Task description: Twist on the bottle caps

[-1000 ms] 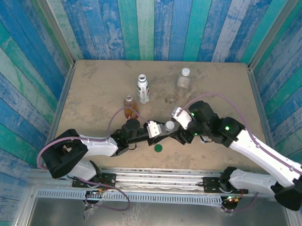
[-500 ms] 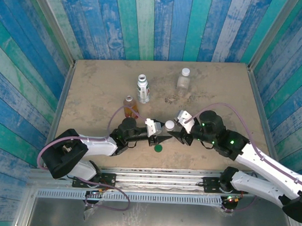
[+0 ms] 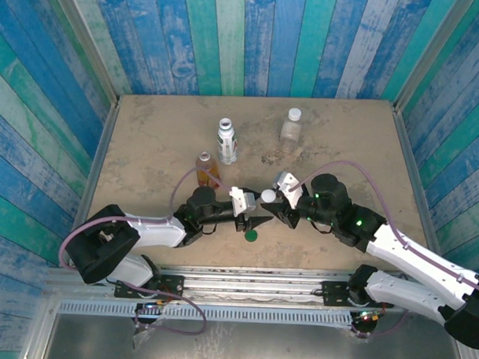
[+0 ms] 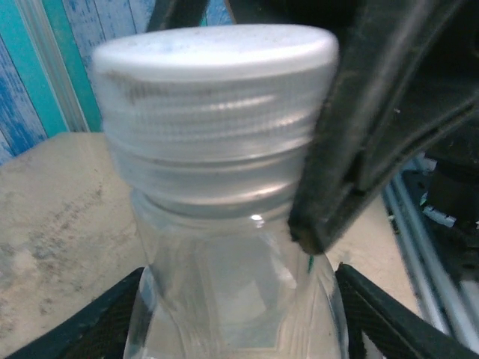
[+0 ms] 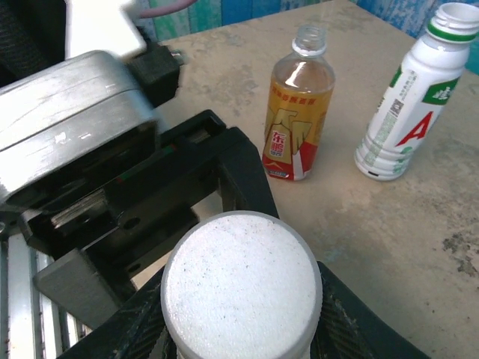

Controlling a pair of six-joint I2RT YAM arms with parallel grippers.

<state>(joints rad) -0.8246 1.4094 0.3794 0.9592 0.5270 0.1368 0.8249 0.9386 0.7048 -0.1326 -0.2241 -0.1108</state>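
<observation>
A small clear bottle (image 4: 232, 292) is held upright above the table's front, a white bottle cap (image 5: 241, 284) sitting on its neck. My right gripper (image 5: 241, 318) is shut on this cap from both sides. My left gripper (image 4: 239, 321) holds the bottle's body from both sides. From above, both grippers meet at the cap (image 3: 267, 195). A dark green cap (image 3: 252, 236) lies loose on the table in front of them.
An uncapped amber bottle (image 5: 299, 112) and an uncapped white-labelled bottle (image 5: 415, 97) stand behind the grippers. A capped clear bottle (image 3: 292, 128) stands at the back right. Blue plank walls (image 3: 60, 142) fence the table.
My left gripper still holds the clear bottle. My right gripper has swung in and closed round the white cap.
</observation>
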